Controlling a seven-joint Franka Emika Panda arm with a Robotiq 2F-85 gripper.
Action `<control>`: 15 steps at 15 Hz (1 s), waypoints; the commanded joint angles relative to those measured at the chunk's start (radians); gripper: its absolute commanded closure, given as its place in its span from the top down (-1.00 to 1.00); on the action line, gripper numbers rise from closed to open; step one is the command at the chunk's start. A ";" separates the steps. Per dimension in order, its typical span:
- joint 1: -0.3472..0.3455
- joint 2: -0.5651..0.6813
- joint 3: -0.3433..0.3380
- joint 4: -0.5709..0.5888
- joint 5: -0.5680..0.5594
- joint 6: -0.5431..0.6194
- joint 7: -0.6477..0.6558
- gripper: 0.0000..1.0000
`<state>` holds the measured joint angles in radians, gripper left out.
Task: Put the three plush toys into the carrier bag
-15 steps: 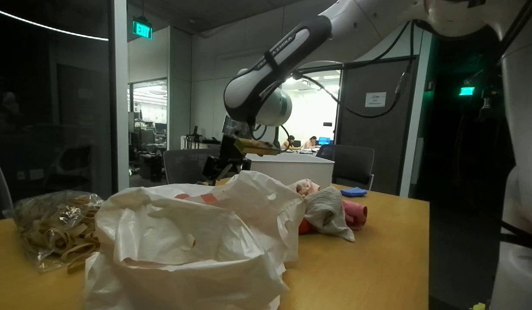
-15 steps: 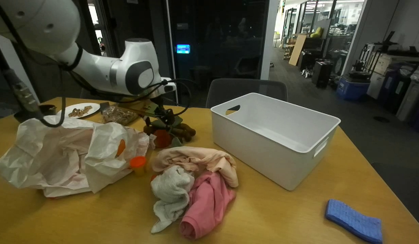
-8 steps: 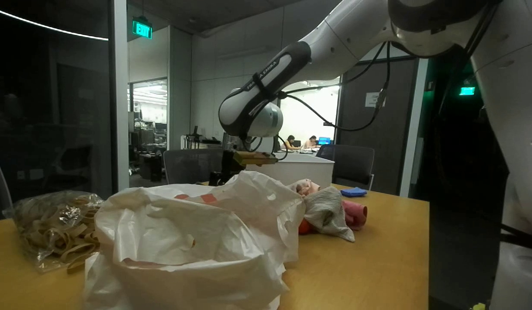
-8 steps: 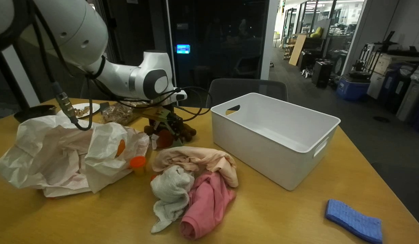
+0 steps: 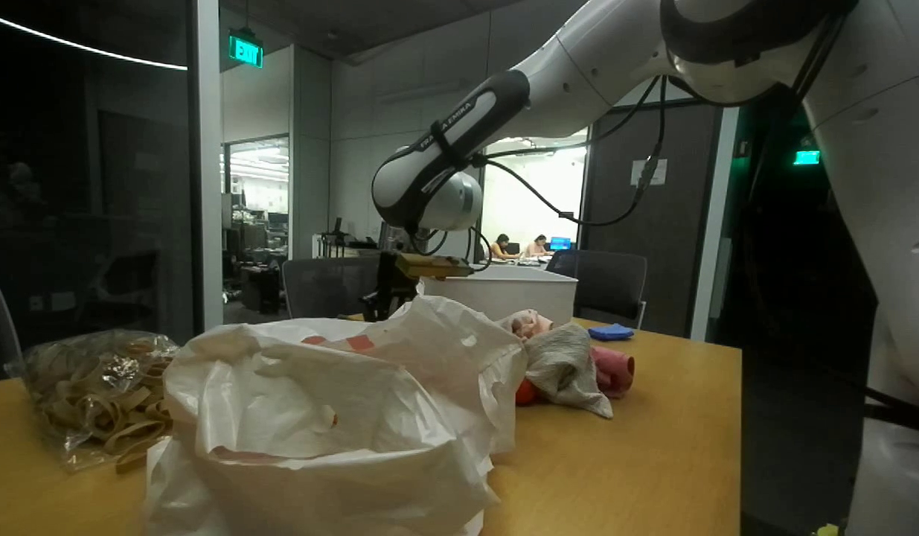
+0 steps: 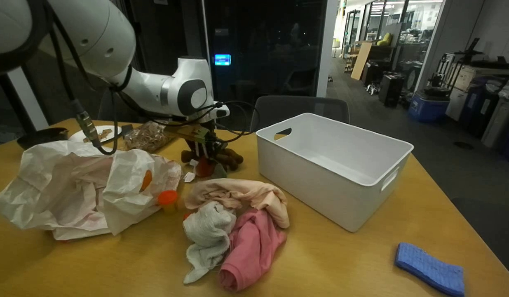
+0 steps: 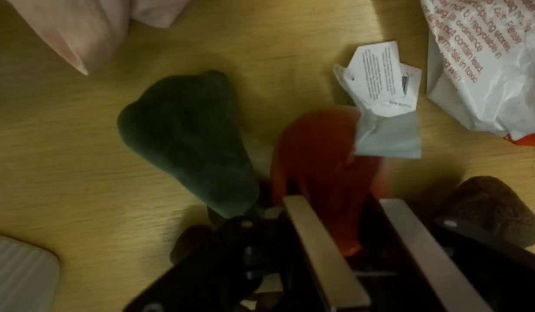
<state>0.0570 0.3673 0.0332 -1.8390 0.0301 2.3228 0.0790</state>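
Observation:
My gripper [image 7: 343,201] is closing on a plush toy [image 7: 323,151] with a round orange-red part. Red fabric sits between the two fingers, slightly blurred, with white tags attached. A brown furry part [image 7: 492,212] and a dark green soft part [image 7: 189,134] lie around it; I cannot tell whether they belong to one toy or several. In an exterior view the brown part [image 6: 231,159] shows under the gripper. The white carrier bag [image 6: 130,198] stands beside the toy with its mouth open. It hides the toy and fingertips in an exterior view [image 5: 318,491].
A white bin [image 6: 312,185] stands across from the bag. Grey, pink and peach cloths [image 6: 254,247] are heaped in front, near an orange-lidded jar [image 6: 168,198]. A blue cloth [image 6: 429,268], a plate [image 6: 115,132] and a clear bag of brown strips [image 5: 102,409] also lie here.
The arm came down over the plush toy and its jaws are closing on it. Since a second ago the gripper has moved lower, and the toy has shifted a little.

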 commanded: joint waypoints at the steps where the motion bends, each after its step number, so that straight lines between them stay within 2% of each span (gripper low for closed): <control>1: -0.006 0.004 -0.004 0.037 0.015 0.000 0.021 -0.83; 2: -0.006 -0.032 -0.002 0.019 0.012 0.010 0.017 -0.88; 4: -0.006 -0.088 0.000 -0.016 0.008 0.042 0.010 -0.79; 5: -0.005 -0.124 -0.001 -0.044 0.006 0.076 0.010 -0.84; 9: -0.013 -0.297 0.004 -0.170 0.031 0.206 0.007 -0.80; 13: -0.008 -0.522 0.020 -0.358 0.192 0.259 -0.110 -0.80; 15: 0.020 -0.637 0.007 -0.452 0.324 0.266 -0.225 -0.80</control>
<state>0.0530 -0.0757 0.0460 -2.1140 0.2041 2.5406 -0.0099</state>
